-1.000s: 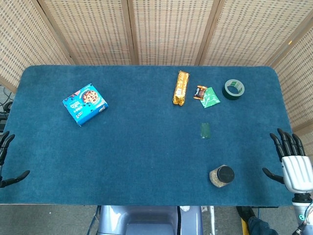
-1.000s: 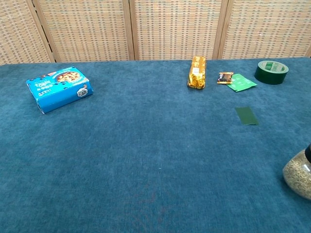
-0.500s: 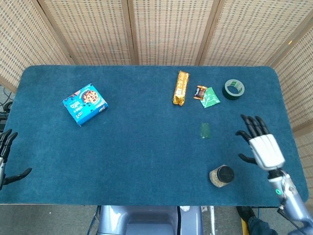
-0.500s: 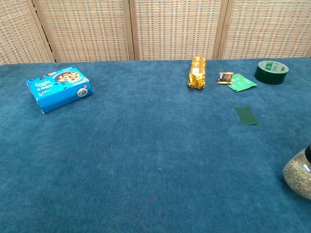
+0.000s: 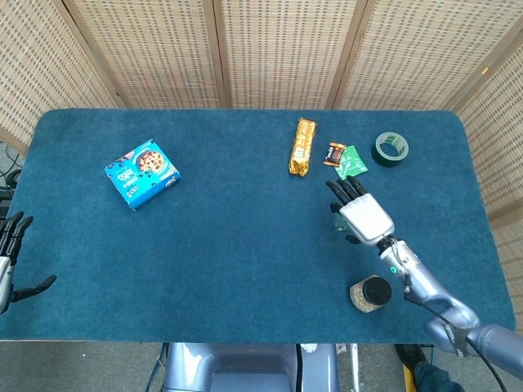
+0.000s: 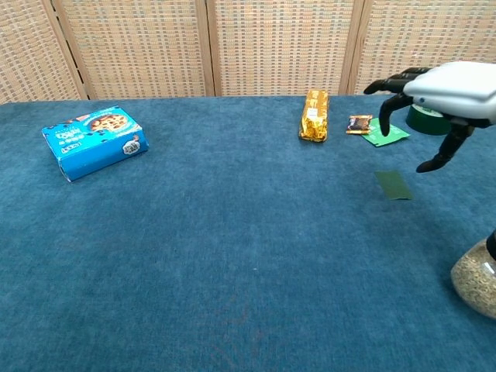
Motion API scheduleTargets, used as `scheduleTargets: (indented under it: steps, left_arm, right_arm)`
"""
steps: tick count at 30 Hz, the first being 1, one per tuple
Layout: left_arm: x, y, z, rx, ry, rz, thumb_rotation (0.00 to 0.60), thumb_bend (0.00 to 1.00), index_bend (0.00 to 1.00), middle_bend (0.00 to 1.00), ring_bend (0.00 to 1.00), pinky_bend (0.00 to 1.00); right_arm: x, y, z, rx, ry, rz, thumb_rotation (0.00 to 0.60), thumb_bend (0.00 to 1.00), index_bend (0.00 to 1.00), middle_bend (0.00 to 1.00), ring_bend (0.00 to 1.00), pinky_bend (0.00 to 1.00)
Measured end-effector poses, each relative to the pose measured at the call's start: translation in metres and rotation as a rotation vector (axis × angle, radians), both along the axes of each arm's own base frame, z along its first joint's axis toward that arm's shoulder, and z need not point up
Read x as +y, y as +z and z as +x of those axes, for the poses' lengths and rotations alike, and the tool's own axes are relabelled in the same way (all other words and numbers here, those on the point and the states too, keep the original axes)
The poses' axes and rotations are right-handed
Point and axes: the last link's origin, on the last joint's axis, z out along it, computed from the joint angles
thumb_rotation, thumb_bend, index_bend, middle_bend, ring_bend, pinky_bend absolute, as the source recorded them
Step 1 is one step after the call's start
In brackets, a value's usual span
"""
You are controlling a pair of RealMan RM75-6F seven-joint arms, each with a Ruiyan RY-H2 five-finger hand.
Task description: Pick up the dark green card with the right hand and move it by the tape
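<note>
Right hand (image 6: 453,91) hovers above the dark green card (image 6: 394,184), fingers spread wide, holding nothing; from the head view it covers most of the card (image 5: 339,222), right of frame centre. Card lies flat on the blue table (image 5: 245,245), well apart from the tape (image 5: 391,149) at the upper right. Between them sit a light green packet (image 5: 353,162) and a small dark candy (image 5: 334,153), with a gold bar (image 5: 302,146) just left of those. Jar (image 5: 370,294) at lower right, blue box (image 5: 142,172) at upper left. Left hand (image 5: 10,257) at the left frame edge, off the table, fingers apart, empty.
</note>
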Motion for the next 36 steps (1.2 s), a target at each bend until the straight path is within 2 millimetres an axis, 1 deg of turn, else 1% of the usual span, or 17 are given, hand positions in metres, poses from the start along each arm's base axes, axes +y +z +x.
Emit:
scheduleTargets:
  steps: [3,10,16,27,36]
  left_arm:
    - [0.000,0.000,0.000,-0.001,0.001,0.001,0.600,0.00,0.00,0.00,0.00,0.00]
    - [0.001,-0.001,-0.001,0.003,0.007,-0.006,0.600,0.00,0.00,0.00,0.00,0.00]
    - [0.001,-0.002,-0.001,0.005,0.010,-0.007,0.600,0.00,0.00,0.00,0.00,0.00]
    - [0.002,-0.003,-0.001,0.007,0.012,-0.012,0.600,0.00,0.00,0.00,0.00,0.00]
    - [0.003,-0.003,-0.001,0.005,0.013,-0.014,0.600,0.00,0.00,0.00,0.00,0.00]
  right_arm:
    - [-0.009,-0.013,-0.002,0.039,-0.011,-0.007,0.600,0.16,0.38,0.07,0.00,0.00]
    - [-0.021,-0.036,-0.013,0.090,-0.048,-0.024,0.600,0.16,0.39,0.08,0.00,0.00]
    - [-0.018,-0.055,-0.021,0.101,-0.057,-0.019,0.600,0.16,0.39,0.08,0.00,0.00]
    - [-0.021,-0.073,-0.019,0.102,-0.040,-0.045,0.600,0.16,0.39,0.08,0.00,0.00]
    - [-0.024,-0.079,-0.025,0.127,-0.043,-0.055,0.600,0.16,0.39,0.08,0.00,0.00]
